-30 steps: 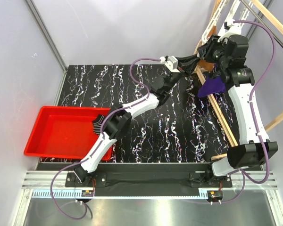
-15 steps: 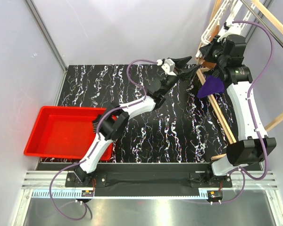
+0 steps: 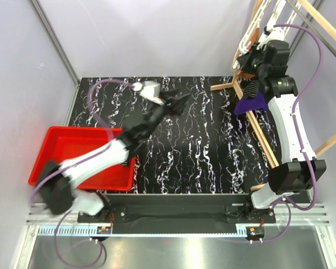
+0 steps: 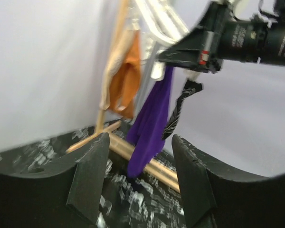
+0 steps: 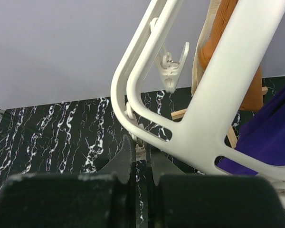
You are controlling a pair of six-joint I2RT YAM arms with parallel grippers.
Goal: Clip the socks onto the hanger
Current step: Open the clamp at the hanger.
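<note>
Right fingers [image 5: 121, 166] are seen clenched on a small clip [image 5: 140, 151] of the white hanger [image 5: 204, 114] in the right wrist view, lower centre. The striped sock [image 4: 179, 111] is shown best by the left wrist view: dangling right of centre below that hanger, just beside a purple cloth [image 4: 152, 118]. Left fingers [image 4: 88, 180] are spread apart, nothing held, and are blurred over the table [image 3: 213, 151] in the top view. A red tray [image 3: 67, 151] is caught lower left in the top view alone.
</note>
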